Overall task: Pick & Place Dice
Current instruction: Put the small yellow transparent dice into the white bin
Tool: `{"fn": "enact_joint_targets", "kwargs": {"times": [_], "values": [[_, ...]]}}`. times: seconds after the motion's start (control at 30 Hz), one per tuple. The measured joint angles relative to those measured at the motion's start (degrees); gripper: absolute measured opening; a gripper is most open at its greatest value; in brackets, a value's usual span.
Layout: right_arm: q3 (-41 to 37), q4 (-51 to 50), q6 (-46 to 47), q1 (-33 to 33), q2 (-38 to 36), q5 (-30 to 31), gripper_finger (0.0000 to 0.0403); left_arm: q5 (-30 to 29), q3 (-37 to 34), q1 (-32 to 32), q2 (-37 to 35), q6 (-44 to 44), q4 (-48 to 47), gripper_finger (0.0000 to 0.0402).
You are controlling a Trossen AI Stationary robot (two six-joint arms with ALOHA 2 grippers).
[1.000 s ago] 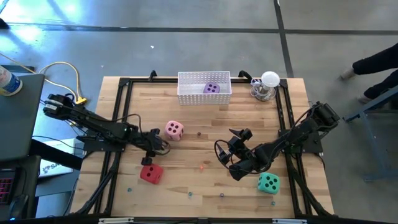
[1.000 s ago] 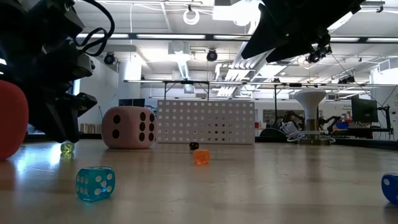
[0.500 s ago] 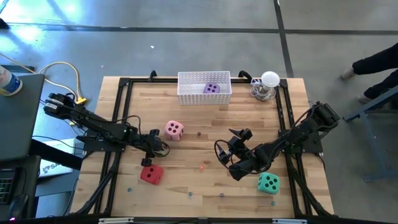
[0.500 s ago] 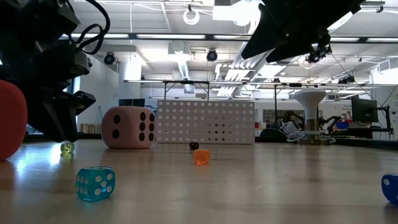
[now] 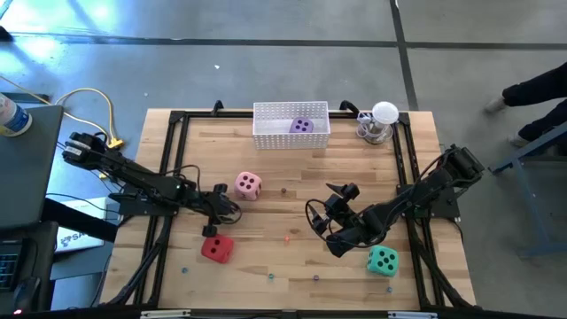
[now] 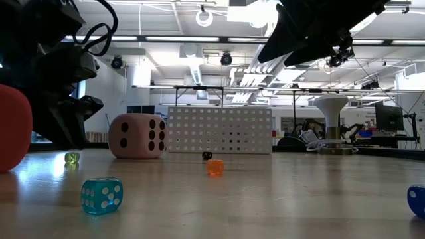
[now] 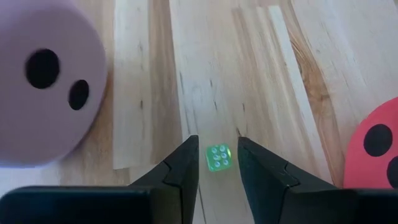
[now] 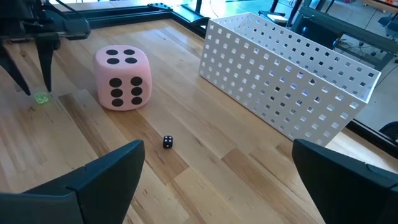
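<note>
Dice lie scattered: we see our left gripper [image 7: 216,163] narrowed astride a tiny green die [image 7: 216,157], not yet pinching, between pink die [image 5: 248,185] and red die [image 5: 215,247]. Our right gripper [image 8: 217,177] waits wide open mid-table, purple die [image 5: 301,126] already in the far basket [image 5: 266,133].

Left pincer [image 7: 216,163] points down, fingers narrowly parted; right pincer [image 8: 217,180] spread wide.

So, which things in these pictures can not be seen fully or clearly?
- Purple die: inside the white basket; the low view hides it behind the basket's perforated wall.
- Red die: cut by the low view's edge.
- Blue small die: cut by the same view's opposite edge.
- Teal-green die: seen in the high view only.
</note>
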Motion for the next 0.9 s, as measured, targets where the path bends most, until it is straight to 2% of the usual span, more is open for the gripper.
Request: {"fn": "enact_joint_targets", "kwargs": {"times": [0.17,0.37,0.73,0.9], "values": [[0.0,0.0,0.0,0.0,0.0,0.0,0.04,-2.5,0.0,-1.6,0.0,-1.4,0.0,0.0142],[0.0,0.0,0.0,0.0,0.0,0.0,0.04,-2.0,0.0,-2.4,0.0,-2.2,0.0,0.0188],[0.0,0.0,0.0,0.0,0.0,0.0,0.04,-1.4,0.0,-2.4,0.2,-2.9,-0.5,0.0193],[0.0,0.0,0.0,0.0,0.0,0.0,0.04,-0.3,0.0,-2.3,2.4,-3.3,0.5,0.0193]]}}
